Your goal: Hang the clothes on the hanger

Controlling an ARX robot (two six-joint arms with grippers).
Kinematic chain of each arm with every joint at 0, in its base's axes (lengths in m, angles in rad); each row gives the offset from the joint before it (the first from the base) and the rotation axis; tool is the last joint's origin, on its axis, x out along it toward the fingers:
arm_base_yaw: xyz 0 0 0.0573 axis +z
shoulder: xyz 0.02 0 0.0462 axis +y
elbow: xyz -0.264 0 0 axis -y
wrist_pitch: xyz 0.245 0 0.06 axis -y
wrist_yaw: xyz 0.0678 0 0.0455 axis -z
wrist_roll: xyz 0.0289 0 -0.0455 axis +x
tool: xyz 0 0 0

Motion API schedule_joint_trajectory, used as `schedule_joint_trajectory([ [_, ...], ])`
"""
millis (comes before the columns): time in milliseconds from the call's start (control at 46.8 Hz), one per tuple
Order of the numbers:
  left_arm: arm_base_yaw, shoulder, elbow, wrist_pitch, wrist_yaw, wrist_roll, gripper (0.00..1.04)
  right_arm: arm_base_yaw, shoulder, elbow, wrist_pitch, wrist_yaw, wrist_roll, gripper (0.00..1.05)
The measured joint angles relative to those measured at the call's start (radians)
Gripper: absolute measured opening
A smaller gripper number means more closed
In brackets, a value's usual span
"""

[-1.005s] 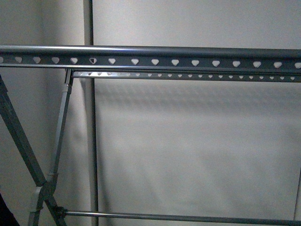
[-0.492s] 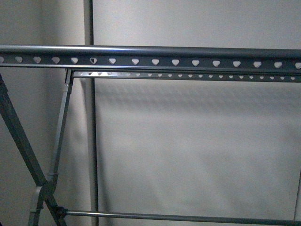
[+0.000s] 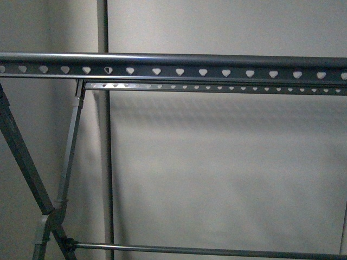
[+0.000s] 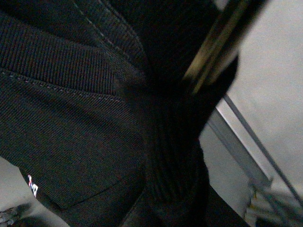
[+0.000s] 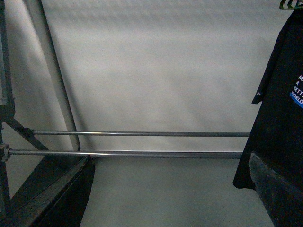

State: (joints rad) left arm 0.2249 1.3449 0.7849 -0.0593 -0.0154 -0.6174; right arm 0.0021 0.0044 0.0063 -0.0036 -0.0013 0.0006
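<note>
**Hanging task, partly advanced.** The rack (image 3: 67, 162) stood against a pale wall (image 3: 227, 162). In the front view, the visible stretch of its top rail (image 3: 179, 64), punched with heart-shaped holes, carried nothing, and neither arm appeared there. The T-shirt (image 4: 85, 109) filled the left wrist view, with black cloth and the ribbed collar (image 4: 52, 59) close against the lens and rack tubing behind. It was therefore off any bench and up beside the rack. The left gripper was hidden by that cloth, so whether it was clenched on the T-shirt could not be told, though the closeness suggested that this arm carried it. In the right wrist view the T-shirt's body and printed logo (image 5: 297, 90) hung at the frame's edge beneath a green hook (image 5: 289, 4), near the rack's lower bars (image 5: 142, 134). What the hook rested on lay outside the picture. The right gripper (image 5: 170, 163) stood released, its jaws wide apart with nothing between them. Judged from this, the lifting was done. Seating the T-shirt on the top rail was not shown as done and probably remained, together with letting go.
</note>
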Motion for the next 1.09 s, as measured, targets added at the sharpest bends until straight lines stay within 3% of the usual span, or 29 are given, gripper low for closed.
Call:
schedule_joint_trajectory([
  [86, -0.028, -0.056, -0.044, -0.019, 0.064, 0.058, 0.04, 0.000, 0.000, 0.000, 0.000, 0.000, 0.000, 0.97],
  [299, -0.150, -0.141, -0.076, -0.141, 0.365, 0.381, 0.04, 0.000, 0.000, 0.000, 0.000, 0.000, 0.000, 0.97],
  [385, -0.205, -0.106, -0.008, -0.198, 0.513, 0.579, 0.04, 0.000, 0.000, 0.000, 0.000, 0.000, 0.000, 0.97],
  [492, -0.247, -0.071, 0.072, -0.296, 0.603, 0.769, 0.04, 0.000, 0.000, 0.000, 0.000, 0.000, 0.000, 0.97],
  [599, -0.282, 0.000, 0.175, -0.361, 0.699, 1.167, 0.04, 0.000, 0.000, 0.000, 0.000, 0.000, 0.000, 0.97],
  [663, -0.288, 0.047, 0.221, -0.368, 0.713, 1.368, 0.04, 0.000, 0.000, 0.000, 0.000, 0.000, 0.000, 0.97],
  [791, -0.308, 0.172, 0.347, -0.394, 0.618, 1.760, 0.04, 0.000, 0.000, 0.000, 0.000, 0.000, 0.000, 0.97],
  [941, -0.356, 0.274, 0.394, -0.208, 0.600, 2.103, 0.04, 0.000, 0.000, 0.000, 0.000, 0.000, 0.000, 0.97],
  [1091, -0.411, 0.301, 0.396, -0.031, 0.629, 2.282, 0.04, 0.000, 0.000, 0.000, 0.000, 0.000, 0.000, 0.97],
])
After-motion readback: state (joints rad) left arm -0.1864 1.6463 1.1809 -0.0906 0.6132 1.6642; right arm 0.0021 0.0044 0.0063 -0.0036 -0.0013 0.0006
